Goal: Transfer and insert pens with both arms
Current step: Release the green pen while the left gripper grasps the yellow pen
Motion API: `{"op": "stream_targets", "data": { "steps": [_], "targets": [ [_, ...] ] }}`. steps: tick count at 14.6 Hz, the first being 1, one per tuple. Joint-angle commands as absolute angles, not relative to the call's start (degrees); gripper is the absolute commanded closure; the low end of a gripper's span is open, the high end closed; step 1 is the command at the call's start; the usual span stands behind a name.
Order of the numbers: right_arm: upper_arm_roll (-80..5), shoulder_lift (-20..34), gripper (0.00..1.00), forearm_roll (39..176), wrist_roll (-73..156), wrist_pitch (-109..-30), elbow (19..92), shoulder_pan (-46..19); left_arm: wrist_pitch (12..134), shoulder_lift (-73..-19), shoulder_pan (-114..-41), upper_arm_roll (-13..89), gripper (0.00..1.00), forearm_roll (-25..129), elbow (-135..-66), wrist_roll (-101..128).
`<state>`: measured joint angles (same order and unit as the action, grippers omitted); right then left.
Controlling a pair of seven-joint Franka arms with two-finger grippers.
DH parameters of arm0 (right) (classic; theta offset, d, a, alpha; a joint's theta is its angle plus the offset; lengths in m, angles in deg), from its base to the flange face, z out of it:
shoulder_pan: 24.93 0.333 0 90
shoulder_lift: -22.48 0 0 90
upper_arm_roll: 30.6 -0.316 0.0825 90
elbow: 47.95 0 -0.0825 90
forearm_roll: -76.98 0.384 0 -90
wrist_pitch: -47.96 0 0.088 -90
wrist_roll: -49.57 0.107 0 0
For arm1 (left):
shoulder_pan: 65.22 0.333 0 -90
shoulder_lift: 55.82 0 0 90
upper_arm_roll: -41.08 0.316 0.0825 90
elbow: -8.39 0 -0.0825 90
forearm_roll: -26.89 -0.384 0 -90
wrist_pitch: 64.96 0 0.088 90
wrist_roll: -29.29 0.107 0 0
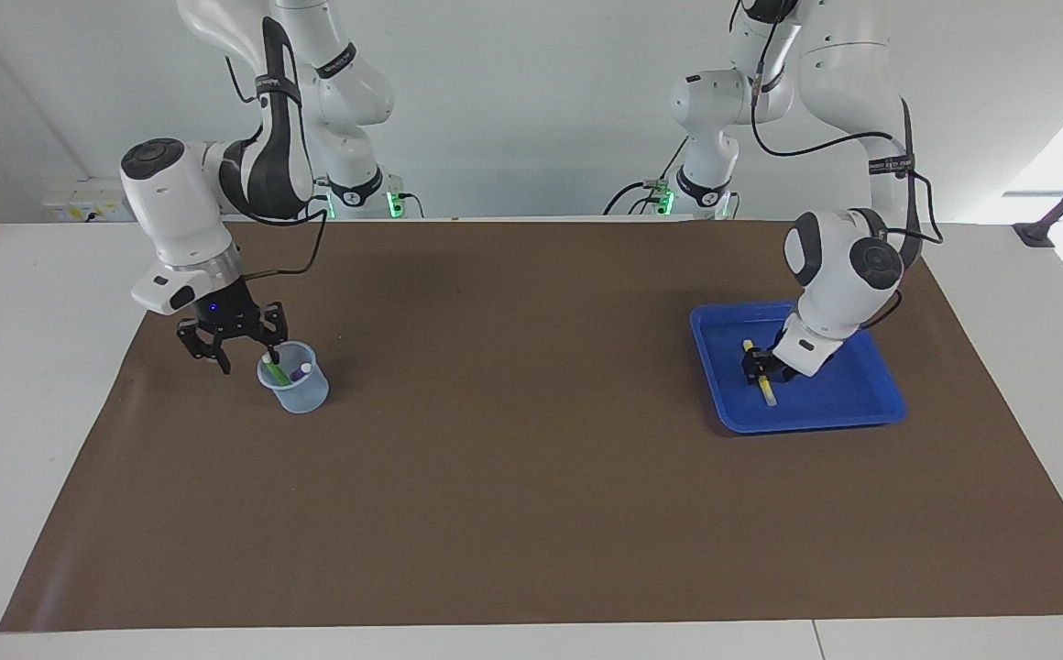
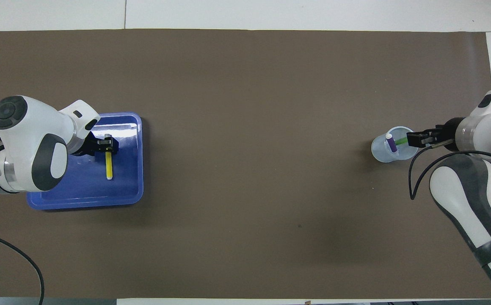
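Note:
A yellow pen (image 1: 767, 390) (image 2: 108, 167) lies flat in the blue tray (image 1: 852, 394) (image 2: 80, 195) at the left arm's end of the table. My left gripper (image 1: 756, 365) (image 2: 108, 144) is down in the tray at the pen's end that points away from the robots. A green pen (image 1: 277, 372) (image 2: 401, 141) and a purple pen (image 1: 302, 369) (image 2: 391, 143) lean inside a clear cup (image 1: 298, 390) (image 2: 387, 154) at the right arm's end. My right gripper (image 1: 247, 360) (image 2: 410, 140) hangs open over the cup's rim, one fingertip next to the green pen's top.
A brown mat (image 1: 513, 440) covers the table between the cup and the tray. Two smaller white arm bases with green lights (image 1: 362, 197) stand at the robots' edge of the table.

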<state>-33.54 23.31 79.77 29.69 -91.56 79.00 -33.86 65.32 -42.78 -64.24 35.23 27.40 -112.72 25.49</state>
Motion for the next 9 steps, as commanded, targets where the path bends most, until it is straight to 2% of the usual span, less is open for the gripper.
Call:
{"op": "stream_targets", "data": {
  "steps": [1,4,5,6,9],
  "targets": [
    [-34.3,21.8,0.00,79.5,35.1,-91.2,76.0,-34.7,65.9,-41.7,-64.8,35.5,0.56,26.2,-111.9,25.7],
    [-34.3,21.5,0.00,79.5,37.9,-87.1,72.6,-34.0,65.8,-41.7,-64.7,35.5,0.80,26.2,-111.8,25.7],
    [-34.4,21.4,0.00,79.4,39.4,-84.0,70.3,-33.9,65.7,-41.7,-64.7,35.5,0.92,26.2,-111.8,25.7],
    [-34.3,21.3,0.00,79.1,41.5,-79.9,67.3,-33.6,65.6,-41.7,-64.5,35.5,1.00,26.2,-111.8,25.7],
    [-34.4,20.8,0.00,78.3,46.5,-70.1,59.7,-31.6,65.0,-41.6,-64.0,35.5,1.00,26.2,-111.1,25.8]
  ]
}}
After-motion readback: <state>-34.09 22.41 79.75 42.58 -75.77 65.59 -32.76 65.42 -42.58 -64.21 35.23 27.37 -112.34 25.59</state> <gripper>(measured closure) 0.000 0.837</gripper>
